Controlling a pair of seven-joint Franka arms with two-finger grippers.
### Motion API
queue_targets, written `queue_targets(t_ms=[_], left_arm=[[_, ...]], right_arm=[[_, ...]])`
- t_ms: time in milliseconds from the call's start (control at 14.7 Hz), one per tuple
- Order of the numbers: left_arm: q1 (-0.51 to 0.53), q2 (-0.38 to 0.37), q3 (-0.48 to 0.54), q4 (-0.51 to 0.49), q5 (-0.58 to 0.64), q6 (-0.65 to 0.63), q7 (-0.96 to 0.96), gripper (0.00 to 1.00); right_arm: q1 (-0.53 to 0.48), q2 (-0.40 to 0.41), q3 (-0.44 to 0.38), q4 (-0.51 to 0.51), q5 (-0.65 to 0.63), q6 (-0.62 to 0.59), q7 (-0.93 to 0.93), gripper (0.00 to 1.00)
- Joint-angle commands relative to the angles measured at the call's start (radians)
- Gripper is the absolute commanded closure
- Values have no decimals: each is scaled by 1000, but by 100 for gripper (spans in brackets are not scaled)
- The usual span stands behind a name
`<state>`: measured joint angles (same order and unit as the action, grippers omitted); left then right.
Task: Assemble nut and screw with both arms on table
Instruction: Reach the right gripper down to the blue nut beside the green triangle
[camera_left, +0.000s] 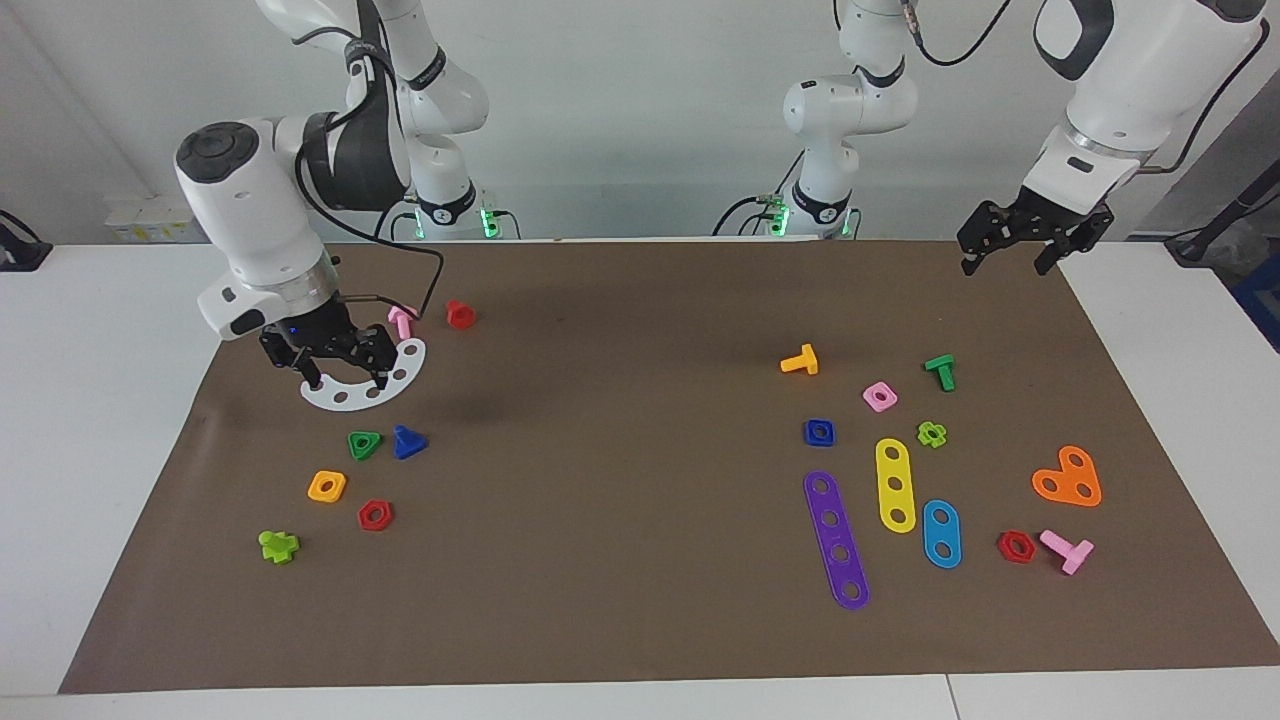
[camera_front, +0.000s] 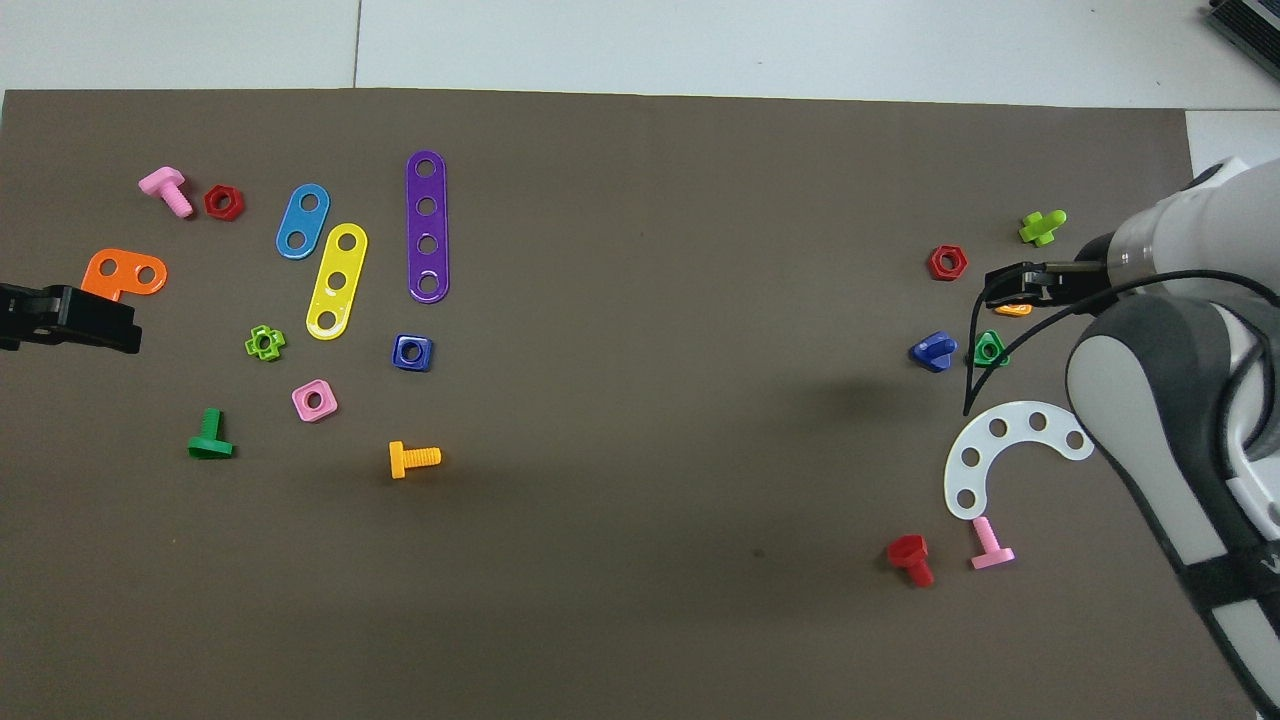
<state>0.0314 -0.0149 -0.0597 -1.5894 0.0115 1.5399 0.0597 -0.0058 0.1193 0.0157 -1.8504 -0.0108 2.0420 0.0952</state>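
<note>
While the nut (camera_left: 818, 432) and screw (camera_left: 408, 442) lie apart on the worktop (camera_left: 620, 560), the right gripper (camera_left: 345, 380) at frame left and the left gripper (camera_left: 1005, 262) at upper right both hang wide and empty.

The right gripper (camera_left: 343, 375) hung open-fingered over a small orange piece, the screw (camera_left: 408, 441) just below its jaws. The left gripper (camera_left: 1010, 262) hovered open, well apart from the nut (camera_left: 818, 432).

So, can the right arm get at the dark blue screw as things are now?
Probably yes. The right gripper hangs over the small orange piece, and the screw lies just beside the green triangular nut; nothing covers it, though that nut leaves little room on one side.
</note>
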Motion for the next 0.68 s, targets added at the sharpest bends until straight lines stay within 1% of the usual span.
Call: queue_targets(t_ms=[0,205,341,477,614], left_arm=[[-1,-30,6,-35,-13,14,-8,0],[-1,-30,5,-35,-13,14,-8,0],[-1,-30,5,-35,-13,14,-8,0],[-1,-30,5,-35,-13,14,-8,0],[-1,-30,5,-35,-13,14,-8,0]], right_arm=[[-2,46,3,-10,12,67,0,5],[26,68,4,-50,12,139,3,5],[26,88,4,-84,12,196,-2,5],[29,88,4,-121,11,231,-2,5],[27,102,4,-125,11,238,-3,5]])
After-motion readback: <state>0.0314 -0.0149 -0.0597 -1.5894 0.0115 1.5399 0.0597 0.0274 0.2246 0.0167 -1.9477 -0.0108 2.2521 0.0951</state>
